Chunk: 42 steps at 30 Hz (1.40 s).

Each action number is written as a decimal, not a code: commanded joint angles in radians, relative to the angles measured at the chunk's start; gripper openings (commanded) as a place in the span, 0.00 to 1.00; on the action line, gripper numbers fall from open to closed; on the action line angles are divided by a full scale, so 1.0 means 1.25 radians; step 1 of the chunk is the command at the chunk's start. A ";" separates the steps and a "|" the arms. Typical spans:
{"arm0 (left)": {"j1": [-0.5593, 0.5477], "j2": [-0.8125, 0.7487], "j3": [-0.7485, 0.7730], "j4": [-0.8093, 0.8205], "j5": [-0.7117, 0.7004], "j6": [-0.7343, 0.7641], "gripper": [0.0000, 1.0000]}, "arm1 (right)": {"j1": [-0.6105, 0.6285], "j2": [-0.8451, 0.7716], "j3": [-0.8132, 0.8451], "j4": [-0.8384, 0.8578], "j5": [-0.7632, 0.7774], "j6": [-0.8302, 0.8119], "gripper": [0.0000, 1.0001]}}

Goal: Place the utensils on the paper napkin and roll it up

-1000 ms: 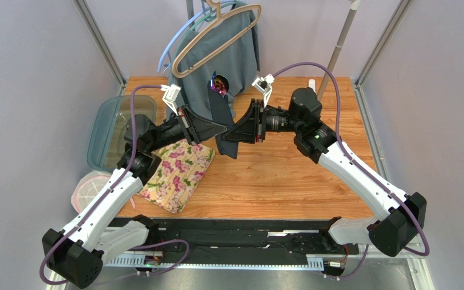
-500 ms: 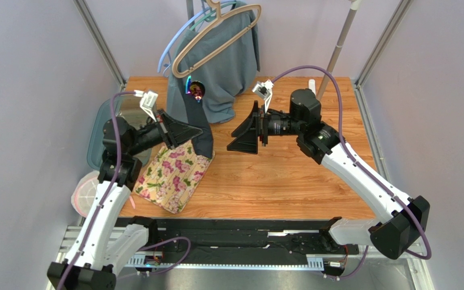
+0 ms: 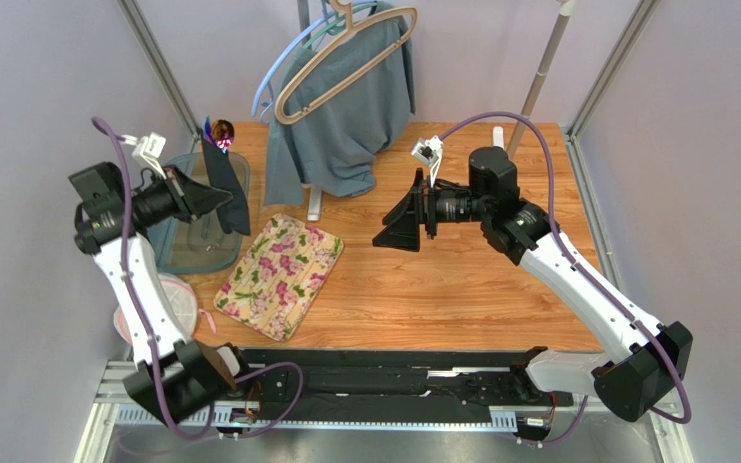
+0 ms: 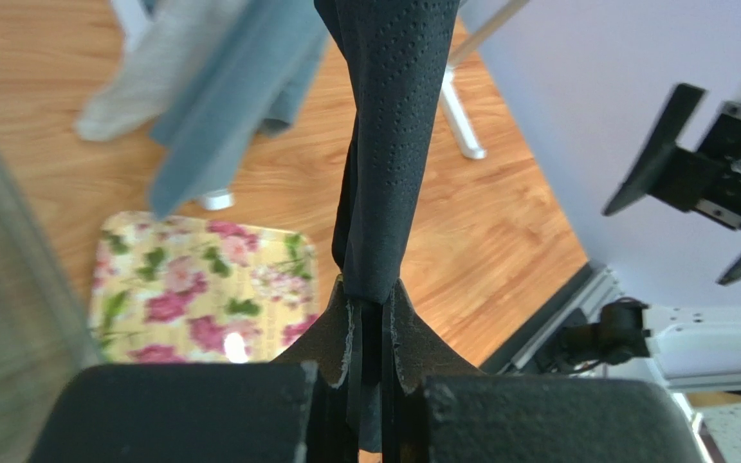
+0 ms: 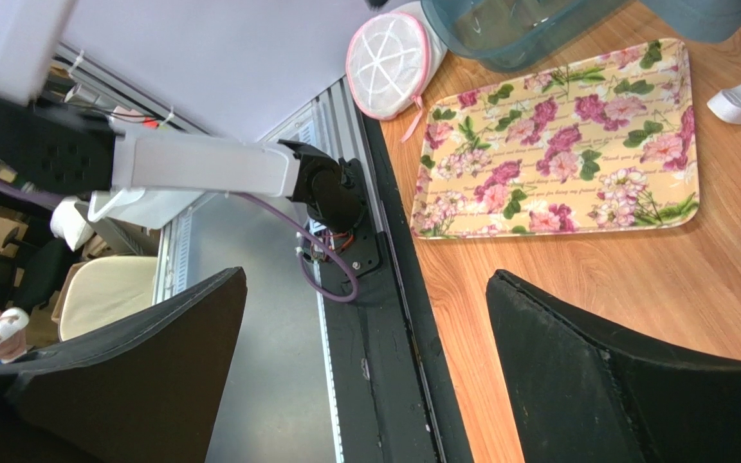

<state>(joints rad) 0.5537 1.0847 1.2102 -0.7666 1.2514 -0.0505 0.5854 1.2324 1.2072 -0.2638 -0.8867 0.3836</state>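
Wooden table [image 3: 461, 289], far-left corner — left gripper [image 4: 370, 313] clamps the rolled paper napkin [image 4: 396, 145], utensils [image 3: 221, 129] poking out; right gripper [image 5: 365, 280] gapes wide, empty.

Bright, even light fills the enclosure, leaving only faint, soft shadows on the wooden counter [image 3: 442, 289]. From the left wrist, the black napkin [image 4: 399, 145] is sharp while the floral mat [image 4: 181, 280] and grey garment [image 4: 229, 106] behind it blur; a small glare spot shines on the mat. The right wrist view is crisp.
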 commanded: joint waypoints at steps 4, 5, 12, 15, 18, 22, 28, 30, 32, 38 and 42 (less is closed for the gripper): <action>0.041 0.240 0.246 -0.387 -0.178 0.449 0.00 | -0.007 -0.014 -0.006 -0.016 0.005 -0.041 1.00; 0.044 0.285 0.261 -0.400 -0.195 0.465 0.00 | -0.008 -0.014 -0.007 -0.015 0.005 -0.042 1.00; 0.060 0.483 0.391 -0.438 -0.264 0.531 0.00 | -0.015 -0.005 -0.020 -0.025 0.000 -0.049 1.00; 0.061 0.567 0.445 -0.436 -0.283 0.539 0.00 | -0.018 0.003 -0.027 -0.026 -0.006 -0.048 1.00; 0.061 0.645 0.497 -0.421 -0.303 0.530 0.00 | -0.019 0.009 -0.032 -0.027 -0.008 -0.050 1.00; 0.061 0.730 0.524 -0.381 -0.303 0.480 0.00 | -0.020 0.022 -0.036 -0.025 -0.010 -0.048 1.00; 0.054 0.846 0.534 -0.348 -0.298 0.447 0.00 | -0.026 0.028 -0.050 -0.023 -0.010 -0.052 1.00; 0.043 0.855 0.513 -0.324 -0.314 0.436 0.00 | -0.027 0.031 -0.054 -0.025 -0.010 -0.052 1.00; 0.034 0.874 0.506 -0.300 -0.331 0.429 0.00 | -0.027 0.033 -0.061 -0.021 -0.011 -0.050 1.00; 0.007 0.936 0.522 -0.273 -0.367 0.398 0.00 | -0.029 0.036 -0.070 -0.015 -0.010 -0.047 1.00; -0.015 0.962 0.525 -0.272 -0.376 0.388 0.00 | -0.031 0.042 -0.074 -0.014 -0.010 -0.049 1.00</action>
<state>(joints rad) 0.5594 2.2711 1.8381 -1.1267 0.7753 0.4599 0.5526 1.2778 1.1187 -0.3027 -0.8913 0.3397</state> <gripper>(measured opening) 0.043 0.998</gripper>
